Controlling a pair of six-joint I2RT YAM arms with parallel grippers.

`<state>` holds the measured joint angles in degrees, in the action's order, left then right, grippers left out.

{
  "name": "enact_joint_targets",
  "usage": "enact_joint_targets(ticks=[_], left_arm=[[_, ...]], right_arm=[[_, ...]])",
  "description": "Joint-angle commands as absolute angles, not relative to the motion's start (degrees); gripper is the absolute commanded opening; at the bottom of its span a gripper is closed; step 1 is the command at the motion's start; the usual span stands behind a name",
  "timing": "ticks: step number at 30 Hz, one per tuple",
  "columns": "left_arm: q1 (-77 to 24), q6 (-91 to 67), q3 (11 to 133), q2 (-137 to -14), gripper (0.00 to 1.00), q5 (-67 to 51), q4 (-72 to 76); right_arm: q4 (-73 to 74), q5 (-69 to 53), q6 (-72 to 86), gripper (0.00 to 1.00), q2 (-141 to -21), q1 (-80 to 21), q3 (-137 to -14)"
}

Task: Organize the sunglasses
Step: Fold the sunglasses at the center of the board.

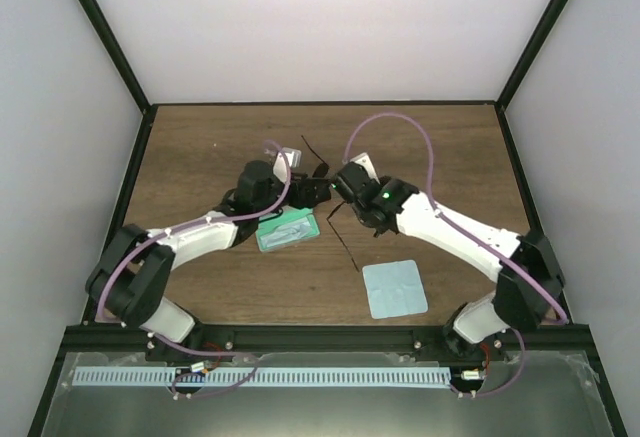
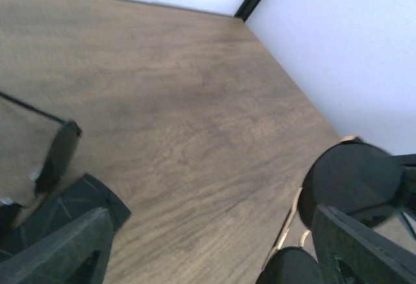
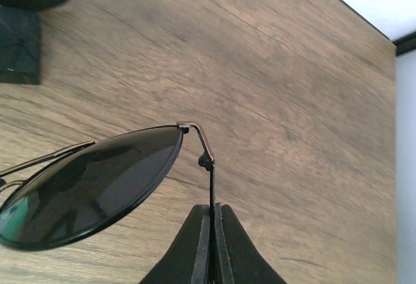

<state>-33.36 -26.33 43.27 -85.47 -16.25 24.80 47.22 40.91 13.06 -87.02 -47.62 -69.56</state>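
Note:
My right gripper (image 3: 212,209) is shut on the thin arm of a pair of sunglasses (image 3: 84,186), just behind the hinge. One dark lens hangs to its left above the wooden table. In the top view the right gripper (image 1: 341,185) and the left gripper (image 1: 312,193) meet at the table's middle, with the sunglasses (image 1: 320,170) between them. My left gripper (image 2: 208,232) is open with only bare wood between its fingers. An edge-on dark lens (image 2: 58,157) is by its left finger, and round dark lenses (image 2: 351,180) are by its right finger.
A clear case (image 1: 287,229) holding a teal cloth lies just in front of the left gripper. A light blue cloth (image 1: 394,288) lies flat at the near right. A small pale camera mount sits on the left gripper. The other thin arm of the held sunglasses slants across the table's middle.

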Motion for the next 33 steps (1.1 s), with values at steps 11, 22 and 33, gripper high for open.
enact_joint_targets(ticks=[11, 22, 33], left_arm=[[-33.49, -27.8, 44.58, -93.5, 0.67, -38.35, 34.41], [-33.05, -28.07, 45.13, -91.26, 0.8, -37.25, 31.63], [-33.18, -28.56, 44.67, -92.43, 0.71, -40.68, 32.76]], right_arm=[[32.07, 27.69, 5.1, 0.01, -73.61, -48.24, -62.87], [34.09, 28.59, 6.2, 0.01, -75.18, -48.25, -62.7], [33.5, 27.73, 5.82, 0.01, -74.8, -48.25, -63.02]])
